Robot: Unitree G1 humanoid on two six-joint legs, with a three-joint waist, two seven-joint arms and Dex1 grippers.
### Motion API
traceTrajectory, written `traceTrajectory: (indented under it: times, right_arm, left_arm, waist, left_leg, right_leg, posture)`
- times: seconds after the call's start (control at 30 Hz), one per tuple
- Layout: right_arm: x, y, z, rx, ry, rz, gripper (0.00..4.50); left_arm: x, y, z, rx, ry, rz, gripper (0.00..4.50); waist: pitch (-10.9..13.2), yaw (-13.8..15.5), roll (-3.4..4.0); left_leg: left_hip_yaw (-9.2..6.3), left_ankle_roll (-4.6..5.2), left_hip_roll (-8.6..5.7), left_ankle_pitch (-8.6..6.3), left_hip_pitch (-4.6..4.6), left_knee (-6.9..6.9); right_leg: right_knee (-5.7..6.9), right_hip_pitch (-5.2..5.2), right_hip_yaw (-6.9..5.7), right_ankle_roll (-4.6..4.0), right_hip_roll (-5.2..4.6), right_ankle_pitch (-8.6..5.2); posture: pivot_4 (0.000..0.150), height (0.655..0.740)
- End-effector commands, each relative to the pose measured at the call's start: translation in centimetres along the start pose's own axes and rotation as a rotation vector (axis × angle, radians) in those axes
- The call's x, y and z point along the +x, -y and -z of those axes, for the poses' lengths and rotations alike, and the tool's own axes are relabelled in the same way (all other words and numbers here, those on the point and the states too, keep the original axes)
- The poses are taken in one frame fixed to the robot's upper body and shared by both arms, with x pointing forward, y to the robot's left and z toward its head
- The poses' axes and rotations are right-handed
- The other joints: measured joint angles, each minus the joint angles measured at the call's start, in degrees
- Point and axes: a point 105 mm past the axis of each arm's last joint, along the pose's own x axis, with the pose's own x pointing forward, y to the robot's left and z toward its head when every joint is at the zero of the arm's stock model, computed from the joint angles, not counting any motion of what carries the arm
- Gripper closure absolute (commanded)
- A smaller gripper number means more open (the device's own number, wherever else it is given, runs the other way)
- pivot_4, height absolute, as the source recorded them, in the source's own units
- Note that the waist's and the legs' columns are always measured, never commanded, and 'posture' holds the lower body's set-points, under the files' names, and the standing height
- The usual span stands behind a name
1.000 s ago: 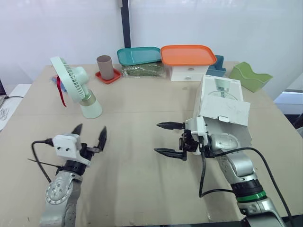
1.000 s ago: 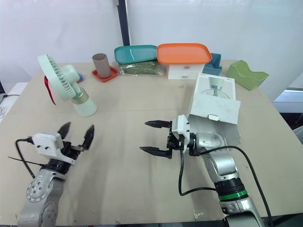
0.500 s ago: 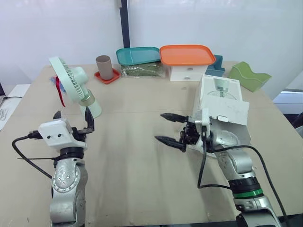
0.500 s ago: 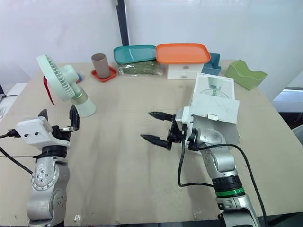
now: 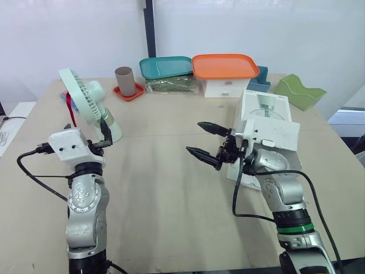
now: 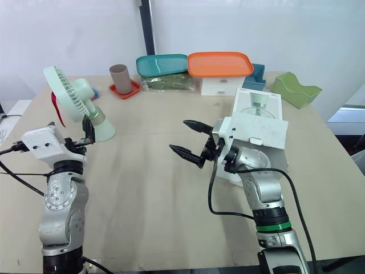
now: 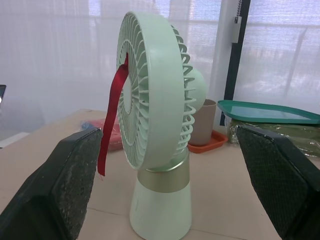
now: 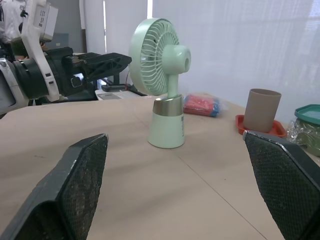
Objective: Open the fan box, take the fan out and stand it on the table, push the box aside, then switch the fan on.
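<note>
The fan (image 5: 85, 97) is stood upright on the tabletop (image 5: 159, 200), close to its left edge and toward the far left corner. The box (image 5: 265, 123) is seen lying near the right edge with its flap open, so the step in hand is judged to be the switching on.

The left hand (image 5: 85, 130) is held just in front of the fan with its fingers spread wide and nothing gripped; in the left wrist view the fan is framed between the two pads without being touched. The right hand (image 5: 195, 137) is held over the middle of the tabletop, just beside the box, equally wide open and empty.

No switch can be made out on the sides shown. A button is best looked for low on the stand, and a slow press with a single fingertip is called for. The fan is likely light, so a push square to the stand could tip or slide it. The opposite side should be braced by the other finger.

The fan is made of pale green, smooth plastic: a round ribbed grille, a bulbous motor housing, a brass-coloured collar and a flared base. A red ribbon is hung from the grille and should be kept clear. The box is white printed card. The finger pads are black and pebbled.
</note>
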Motion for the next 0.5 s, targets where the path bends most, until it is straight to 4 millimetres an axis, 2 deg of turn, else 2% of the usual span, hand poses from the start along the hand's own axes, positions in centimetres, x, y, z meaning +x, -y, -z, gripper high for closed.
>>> traceTrajectory:
  times: [0.03,0.33,0.43,0.5]
  right_arm:
    - [0.2,0.0,-1.1,-0.034,0.035,0.008,0.06]
    - [0.3,-0.1,-0.8,-0.051,0.018,0.001,0.06]
    - [0.4,-0.1,-0.8,-0.049,0.02,0.008,0.06]
    - [0.4,-0.1,-0.7,-0.049,0.018,0.006,0.06]
  left_arm:
    - [0.5,0.2,-0.6,0.008,0.026,-0.004,0.0]
    - [1.8,-0.2,-0.4,0.032,0.01,-0.04,0.0]
    - [2.1,1.1,-0.1,0.034,-0.001,0.017,0.0]
    - [2.4,1.1,-0.1,0.037,-0.002,0.0,0.0]
  waist:
    - [0.0,0.0,0.0]
    - [0.0,-0.01,0.0]
    - [0.0,0.02,0.0]
    - [0.0,0.02,-0.01]
  left_leg:
    - [0.0,0.0,0.0,0.0,0.0,0.0]
    - [-0.01,-0.01,0.0,0.01,0.0,0.0]
    - [-0.02,-0.03,0.0,0.01,-0.01,0.0]
    - [-0.03,-0.03,0.0,0.01,-0.01,0.0]
  right_leg:
    - [0.0,0.0,0.0,0.0,0.0,0.0]
    - [0.0,-0.02,-0.01,0.0,0.0,0.01]
    - [0.0,-0.02,-0.02,0.0,-0.01,0.01]
    - [0.0,-0.02,-0.03,0.0,-0.01,0.01]
  posture:
    - [0.15,0.74]
    - [0.15,0.74]
    - [0.15,0.74]
    - [0.15,0.74]
